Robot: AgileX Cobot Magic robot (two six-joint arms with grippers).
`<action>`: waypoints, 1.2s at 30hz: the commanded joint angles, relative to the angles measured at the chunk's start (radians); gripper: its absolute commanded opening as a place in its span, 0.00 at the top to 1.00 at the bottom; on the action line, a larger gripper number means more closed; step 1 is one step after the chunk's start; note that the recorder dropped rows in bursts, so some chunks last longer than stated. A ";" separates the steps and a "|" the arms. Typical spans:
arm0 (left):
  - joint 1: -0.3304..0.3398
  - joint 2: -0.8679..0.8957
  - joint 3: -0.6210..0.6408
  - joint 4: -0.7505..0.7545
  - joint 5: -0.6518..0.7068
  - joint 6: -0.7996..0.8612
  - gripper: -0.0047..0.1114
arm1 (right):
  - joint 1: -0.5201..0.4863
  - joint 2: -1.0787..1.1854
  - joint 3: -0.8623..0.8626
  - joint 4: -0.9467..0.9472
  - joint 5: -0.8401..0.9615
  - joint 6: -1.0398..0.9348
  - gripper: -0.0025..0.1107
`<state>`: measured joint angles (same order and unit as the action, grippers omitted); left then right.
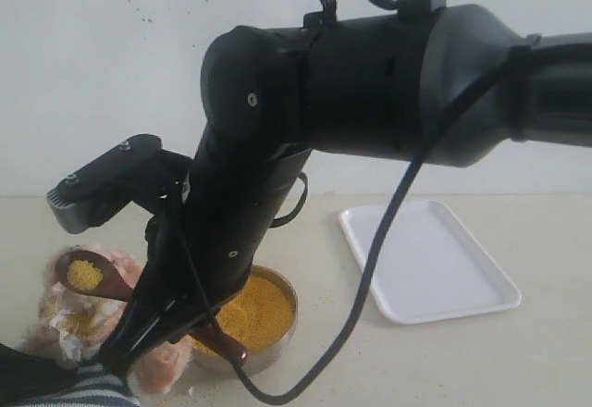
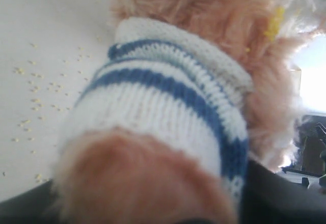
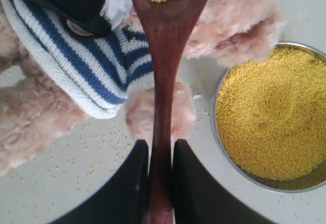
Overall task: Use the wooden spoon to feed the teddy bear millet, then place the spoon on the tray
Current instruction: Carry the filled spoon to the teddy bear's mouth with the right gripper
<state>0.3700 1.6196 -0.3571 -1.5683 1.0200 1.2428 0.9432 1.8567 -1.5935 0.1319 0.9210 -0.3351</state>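
Right wrist view, gripper [image 3: 156, 155] clamping wooden spoon [image 3: 164, 56]

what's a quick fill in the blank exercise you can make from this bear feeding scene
1. The right hand grips the dark reddish-brown wooden spoon by its thin ___.
2. Fine yellow millet fills the round steel bowl, and a smaller heap rides on the ___.
3. The light brown plush teddy bear wears a navy-and-white ___ shirt.
4. The flat white rectangular plastic tray holds ___.
Missing words: handle; spoon; striped; nothing.
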 commanded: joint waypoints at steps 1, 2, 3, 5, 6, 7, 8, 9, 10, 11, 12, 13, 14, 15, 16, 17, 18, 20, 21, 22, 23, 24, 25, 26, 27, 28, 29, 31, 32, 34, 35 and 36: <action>-0.008 -0.003 -0.002 -0.020 0.024 0.006 0.92 | 0.017 0.023 -0.005 -0.005 -0.049 -0.016 0.98; -0.008 -0.003 -0.002 -0.020 0.024 0.006 0.92 | 0.023 0.028 -0.005 -0.011 -0.059 -0.018 0.98; -0.008 -0.003 -0.002 -0.020 0.026 0.006 0.92 | 0.026 0.034 -0.005 -0.018 -0.076 -0.024 0.98; -0.008 -0.003 -0.002 -0.020 0.028 0.006 0.92 | 0.031 0.041 -0.005 -0.033 -0.104 -0.041 0.98; -0.008 -0.003 -0.002 -0.020 0.028 0.006 0.92 | 0.034 0.043 -0.005 -0.057 -0.117 -0.041 0.98; -0.008 -0.003 -0.002 -0.020 0.028 0.006 0.92 | 0.034 0.048 -0.005 -0.071 -0.128 -0.041 0.98; -0.008 -0.003 -0.002 -0.020 0.028 0.006 0.92 | 0.034 0.050 -0.005 -0.086 -0.136 -0.041 0.98; -0.008 -0.003 -0.002 -0.020 0.028 0.006 0.92 | 0.034 0.057 -0.005 -0.118 -0.136 -0.041 0.98; -0.008 -0.003 -0.002 -0.020 0.028 0.006 0.92 | 0.034 0.061 -0.005 -0.144 -0.133 -0.041 0.98; -0.008 -0.003 -0.002 -0.020 0.028 0.006 0.92 | 0.034 0.066 -0.005 -0.166 -0.131 -0.041 0.98; -0.008 -0.003 -0.002 -0.020 0.028 0.006 0.92 | 0.034 0.073 -0.005 -0.176 -0.131 -0.041 0.98; -0.008 -0.003 -0.002 -0.020 0.028 0.006 0.92 | 0.034 0.077 -0.005 -0.182 -0.131 -0.041 0.98; -0.008 -0.003 -0.002 -0.020 0.028 0.006 0.92 | 0.034 0.084 -0.005 -0.192 -0.131 -0.041 0.98; -0.008 -0.003 -0.002 -0.020 0.028 0.006 0.92 | 0.034 0.089 -0.005 -0.191 -0.131 -0.041 0.98; -0.008 -0.003 -0.002 -0.020 0.028 0.006 0.92 | 0.034 0.094 -0.005 -0.194 -0.131 -0.041 0.98; -0.008 -0.003 -0.002 -0.020 0.028 0.006 0.92 | 0.034 0.099 -0.005 -0.196 -0.131 -0.041 0.98; -0.008 -0.003 -0.002 -0.020 0.030 0.006 0.92 | 0.034 0.107 -0.005 -0.200 -0.131 -0.041 0.98; -0.008 -0.003 -0.002 -0.020 0.030 0.006 0.92 | 0.034 0.111 -0.005 -0.203 -0.131 -0.041 0.98; -0.008 -0.003 -0.002 -0.020 0.030 0.006 0.92 | 0.034 0.113 -0.005 -0.207 -0.131 -0.041 0.98; -0.008 -0.003 -0.002 -0.020 0.030 0.006 0.92 | 0.036 0.113 -0.005 -0.215 -0.131 -0.041 0.98; -0.008 -0.003 -0.002 -0.020 0.030 0.006 0.92 | 0.038 0.113 -0.005 -0.233 -0.131 -0.039 0.98; -0.008 -0.003 -0.002 -0.020 0.030 0.006 0.92 | 0.044 0.113 -0.005 -0.265 -0.131 -0.032 0.98; -0.008 -0.003 -0.002 -0.020 0.030 0.006 0.92 | 0.053 0.113 -0.005 -0.299 -0.131 -0.022 0.98; -0.008 -0.003 -0.002 -0.020 0.030 0.006 0.92 | 0.061 0.113 -0.005 -0.328 -0.133 -0.010 0.98; -0.008 -0.003 -0.002 -0.020 0.030 0.006 0.92 | 0.071 0.113 -0.005 -0.365 -0.133 0.008 0.98; -0.008 -0.003 -0.002 -0.020 0.030 0.006 0.92 | 0.082 0.113 -0.005 -0.398 -0.133 0.025 0.98; -0.008 -0.003 -0.002 -0.020 0.030 0.006 0.92 | 0.091 0.113 -0.005 -0.432 -0.133 0.038 0.98; -0.008 -0.003 -0.002 -0.020 0.030 0.006 0.92 | 0.114 0.113 -0.005 -0.490 -0.133 0.060 0.98; -0.008 -0.003 -0.002 -0.020 0.030 0.006 0.92 | 0.121 0.113 -0.005 -0.515 -0.133 0.068 0.98; -0.008 -0.003 -0.002 -0.020 0.030 0.006 0.92 | 0.137 0.113 -0.005 -0.575 -0.129 0.083 0.98; -0.008 -0.003 -0.002 -0.020 0.030 0.006 0.92 | 0.146 0.113 -0.005 -0.597 -0.122 0.096 0.98; -0.008 -0.003 -0.002 -0.020 0.030 0.006 0.92 | 0.150 0.113 -0.005 -0.625 -0.117 0.109 0.98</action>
<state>0.3700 1.6196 -0.3571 -1.5688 1.0200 1.2428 1.0785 1.9721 -1.5935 -0.4167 0.7945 -0.2599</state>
